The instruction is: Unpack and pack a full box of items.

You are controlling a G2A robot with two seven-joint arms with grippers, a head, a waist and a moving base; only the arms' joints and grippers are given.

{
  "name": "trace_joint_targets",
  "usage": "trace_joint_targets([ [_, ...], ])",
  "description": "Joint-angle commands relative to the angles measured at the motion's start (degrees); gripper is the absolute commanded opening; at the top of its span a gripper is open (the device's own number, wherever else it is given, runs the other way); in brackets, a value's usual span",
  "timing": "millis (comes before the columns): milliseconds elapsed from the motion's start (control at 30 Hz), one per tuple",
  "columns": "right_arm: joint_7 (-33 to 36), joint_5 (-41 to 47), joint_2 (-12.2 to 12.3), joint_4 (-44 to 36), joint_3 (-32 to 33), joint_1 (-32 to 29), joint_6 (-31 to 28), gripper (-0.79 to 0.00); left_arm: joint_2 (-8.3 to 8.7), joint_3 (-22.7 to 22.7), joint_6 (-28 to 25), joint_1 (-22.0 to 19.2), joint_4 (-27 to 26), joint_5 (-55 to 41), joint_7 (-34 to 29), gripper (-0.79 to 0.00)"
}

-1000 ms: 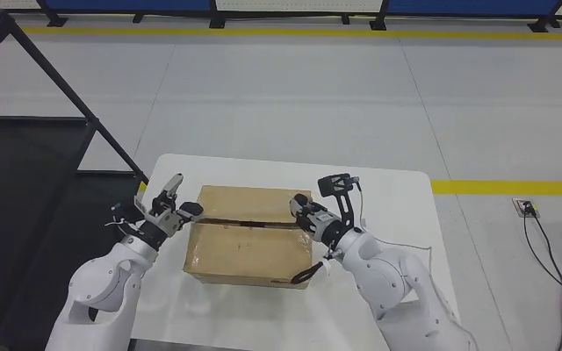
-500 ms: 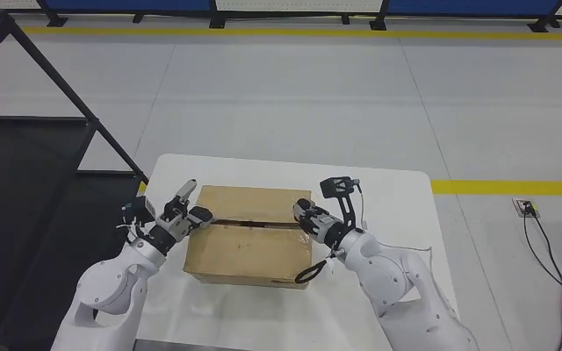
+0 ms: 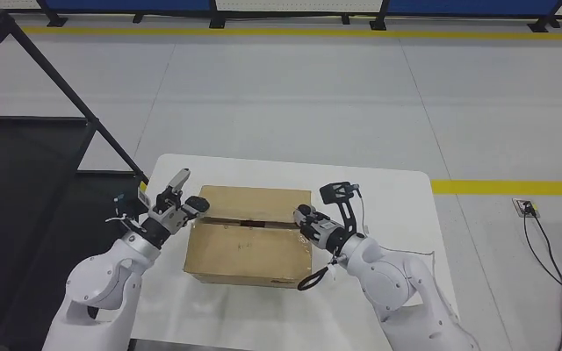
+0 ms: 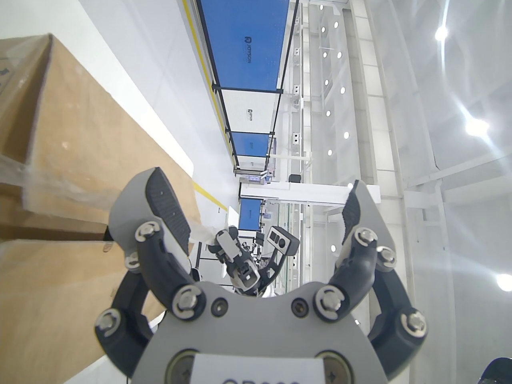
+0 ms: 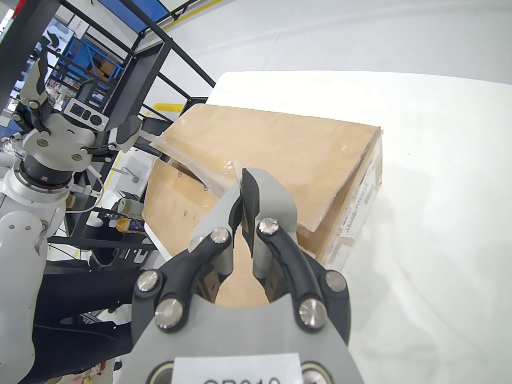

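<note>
Top view has the cardboard box (image 3: 250, 241) on the bench (image 3: 386, 189), its flaps already parted: my right hand (image 5: 243, 185), pinching the seam tape (image 5: 218, 173), has drawn back slightly while my spread left hand (image 4: 258, 193) has eased off the box's end.

White rounded arms (image 3: 105, 281), grey tools (image 4: 256, 185) with black ribbed pads (image 4: 168, 209), silver screws (image 4: 184, 301), black cables (image 3: 309, 274)

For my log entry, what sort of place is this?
Likely a factory or lab hall: a wide pale floor marked with a yellow line, blue partition panels, and rows of high ceiling lights.
</note>
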Motion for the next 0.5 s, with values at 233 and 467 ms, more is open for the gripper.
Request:
trace_joint_targets([
  [233,0.16,-0.09,0.08,0.25,-0.35,0.43,-0.59,-0.785,-0.27,1.49,0.31,-4.4,2.82,-0.08,5.2,0.0],
  [467,0.59,-0.46,0.15,0.07,-0.67,0.81,-0.92,-0.785,-0.24,5.86,1.45,-8.92,9.41,3.43,0.52,0.0],
])
